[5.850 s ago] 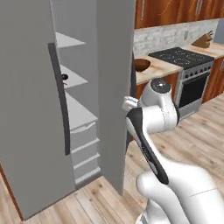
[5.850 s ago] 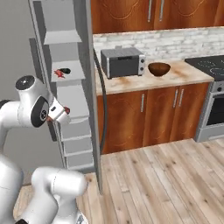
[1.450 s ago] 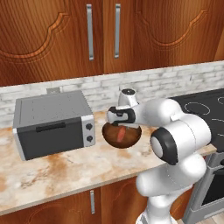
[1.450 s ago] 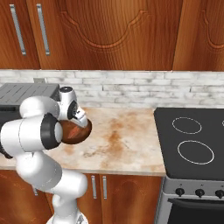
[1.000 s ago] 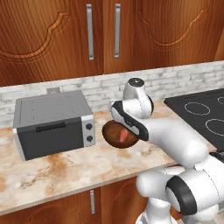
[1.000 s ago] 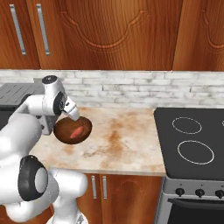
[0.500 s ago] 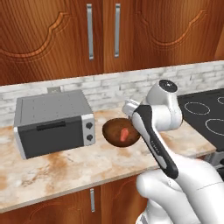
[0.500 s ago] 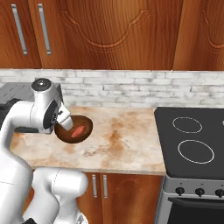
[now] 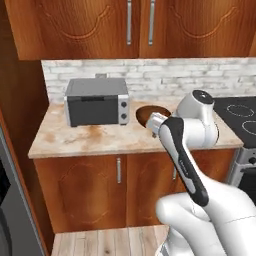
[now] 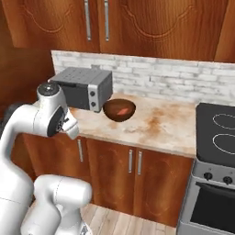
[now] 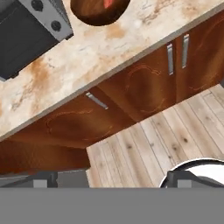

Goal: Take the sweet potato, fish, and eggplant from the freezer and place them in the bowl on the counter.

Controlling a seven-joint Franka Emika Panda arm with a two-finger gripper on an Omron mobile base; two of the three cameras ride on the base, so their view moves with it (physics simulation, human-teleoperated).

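Observation:
The dark reddish-brown bowl (image 10: 119, 110) stands on the counter (image 10: 151, 126), right of the toaster oven. One reddish-orange oblong piece (image 10: 123, 111) lies inside it. I cannot tell whether it is the sweet potato or the fish, and the eggplant is out of view. My gripper (image 10: 72, 130) hangs open and empty at the counter's front edge, short of the bowl (image 9: 149, 113). In the hand view my gripper (image 11: 110, 178) looks down on the bowl (image 11: 98, 13), the cabinet doors and the floor, its tips wide apart. A grey strip of the freezer (image 9: 9, 210) shows at the lower left.
A grey toaster oven (image 9: 96, 101) sits on the counter left of the bowl. The black stovetop (image 10: 218, 133) and the oven below it are at the right. Wooden wall cabinets (image 9: 140, 25) hang above. Base cabinets with silver handles (image 11: 170, 59) front the plank floor (image 11: 148, 148).
The whole picture has shifted as the base backed away and to the left. My gripper has left the bowl and come back to the counter's front edge, still open. The reddish-orange piece stays in the bowl.

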